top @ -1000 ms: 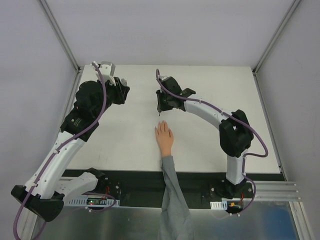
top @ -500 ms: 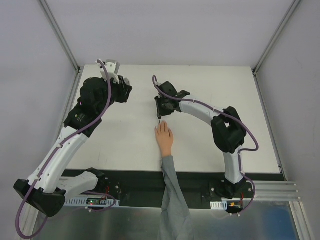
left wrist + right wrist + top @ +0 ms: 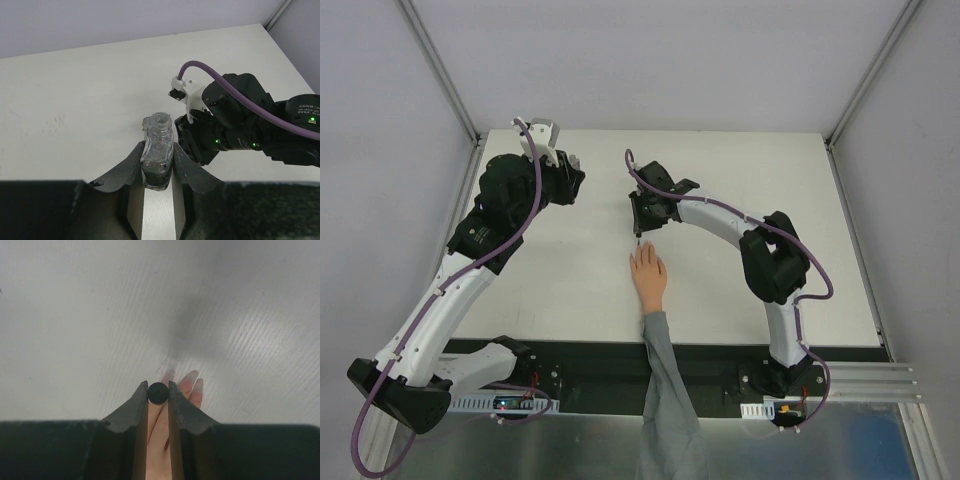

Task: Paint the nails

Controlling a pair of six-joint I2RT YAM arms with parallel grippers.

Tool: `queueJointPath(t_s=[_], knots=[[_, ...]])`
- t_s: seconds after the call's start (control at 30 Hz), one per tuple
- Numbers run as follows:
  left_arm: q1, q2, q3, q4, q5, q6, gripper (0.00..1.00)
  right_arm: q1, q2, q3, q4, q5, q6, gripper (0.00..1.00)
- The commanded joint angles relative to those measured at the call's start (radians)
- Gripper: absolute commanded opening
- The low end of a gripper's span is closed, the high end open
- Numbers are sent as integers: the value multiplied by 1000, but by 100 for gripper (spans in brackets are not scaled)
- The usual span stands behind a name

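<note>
The peach mannequin hand (image 3: 649,275) with a grey sleeve (image 3: 667,385) lies flat on the white table, fingers pointing away. Its nails are barely distinguishable; reddish fingertips (image 3: 189,382) show in the right wrist view. My right gripper (image 3: 638,232) hovers right over the fingertips, shut on a round black brush cap (image 3: 158,393) seen end-on. My left gripper (image 3: 564,178) is at the back left, shut on an open glass polish bottle (image 3: 158,152) with dark glittery polish, held upright above the table.
The white table (image 3: 750,180) is bounded by grey walls and metal frame posts (image 3: 440,70). The right arm's wrist (image 3: 235,127) with its purple cable sits just beyond the bottle in the left wrist view. A black strip (image 3: 590,365) runs along the near edge.
The right gripper with the brush cap moved down toward the fingertips. The left gripper with the bottle barely moved. Little moved in the last half second.
</note>
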Motion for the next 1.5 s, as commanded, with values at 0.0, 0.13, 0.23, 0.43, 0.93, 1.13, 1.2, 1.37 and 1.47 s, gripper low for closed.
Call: queueJointPath(t_s=[0.0,0.13,0.23,0.43,0.93,1.13,1.2,1.37,1.47], knots=[[-5,-1,42,30,30,15,0,-3,16,53,-17,-16,19,0],[-5,-1,42,30,30,14,0,-7,24,54,-18,-8,19,0],[-5,-2,42,30,28,15,0,-9,28,60,-24,-2,25,0],[-5,-4,41,24,27,15,0,-12,38,63,-30,-3,26,1],[-5,-5,39,23,27,11,0,-14,51,80,-32,-11,30,0],[-5,-7,36,21,28,9,0,-12,54,80,-35,-11,31,0],[-5,-8,35,21,27,9,0,-14,54,77,-40,-10,31,0],[-5,-12,31,21,27,8,0,-14,61,77,-46,-8,37,0],[-5,-13,30,21,25,9,0,-14,65,79,-46,-11,40,1]])
